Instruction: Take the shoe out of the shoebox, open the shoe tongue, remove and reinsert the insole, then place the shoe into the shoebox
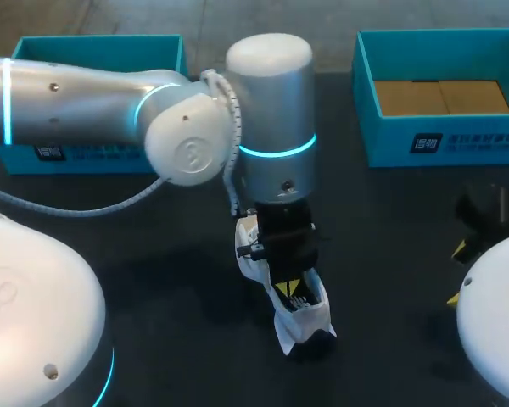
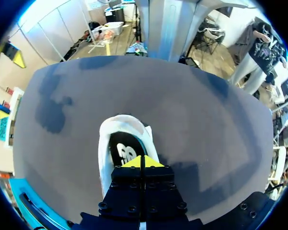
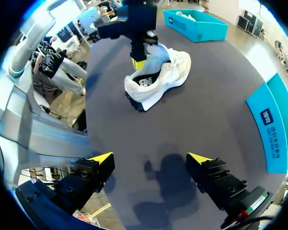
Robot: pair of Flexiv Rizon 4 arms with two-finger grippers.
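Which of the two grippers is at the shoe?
The left gripper, yellow tips together at the opening of the white shoe; the right gripper hangs open over the table, apart from it.

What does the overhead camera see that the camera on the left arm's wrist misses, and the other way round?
Only the head view: the right box, open, with brown cardboard inside, and the right gripper near the table's right side.
Only the left wrist view: a look straight into the shoe at its dark insole, and the left gripper with its yellow tips pressed together.
Both: the white shoe on the dark table, with the left gripper at its opening.
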